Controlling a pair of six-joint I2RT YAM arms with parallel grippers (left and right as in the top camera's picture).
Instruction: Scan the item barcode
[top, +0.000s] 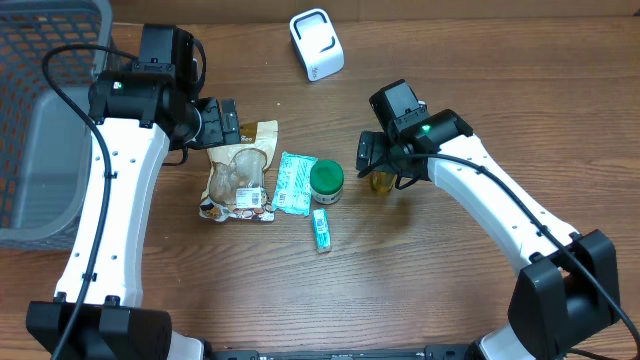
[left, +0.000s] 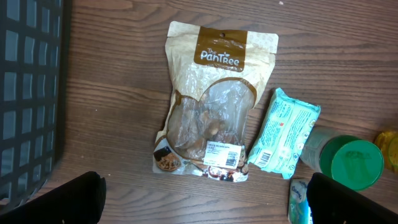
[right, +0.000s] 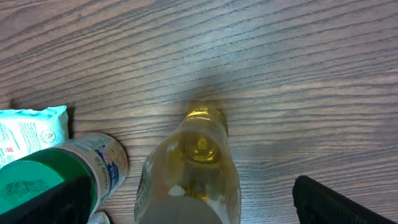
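**Scanner.** White rounded barcode scanner (top: 317, 44) sits on the brown wooden table (top: 480, 90) near the far edge. It is well apart from the items and nothing touches it.

**Items.** All lie in a cluster at table centre. Left to right in the overhead view:
- Beige-and-clear plastic snack pouch (top: 240, 175) (left: 211, 106) lies flat with the "The PanTree" print up. A white printed label (left: 222, 154) is on the lower front; its bars are too small to read.
- Teal soft wipes packet (top: 295, 183) (left: 283, 140) lies flat, just beside the pouch's right edge.
- Green-lidded cylindrical jar (top: 326, 181) (left: 348, 163) (right: 56, 180) stands lid up, against or just beside the packet; cannot tell which.
- Small teal tube (top: 321, 229) (left: 298, 202) lies flat on the near side of the jar.
- Clear bottle of yellow liquid (top: 383, 181) (right: 199, 168) stands near the jar's right side, apart from it.

**Left gripper** (top: 225, 122) (left: 211, 205). It hangs in the air above the pouch. The jaws are spread wide, with one dark finger at each lower corner of the wrist view. It holds nothing.

**Right gripper** (top: 372, 160) (right: 196, 208). It is positioned over the bottle with the jaws spread wide. In the wrist view the bottle lies between the two fingers, with bare table on its right and the jar on its left. No contact is seen and nothing is gripped.

**Surroundings.** Dark mesh basket (top: 40, 120) (left: 28, 93) is at the table's left edge, well apart from the cluster.
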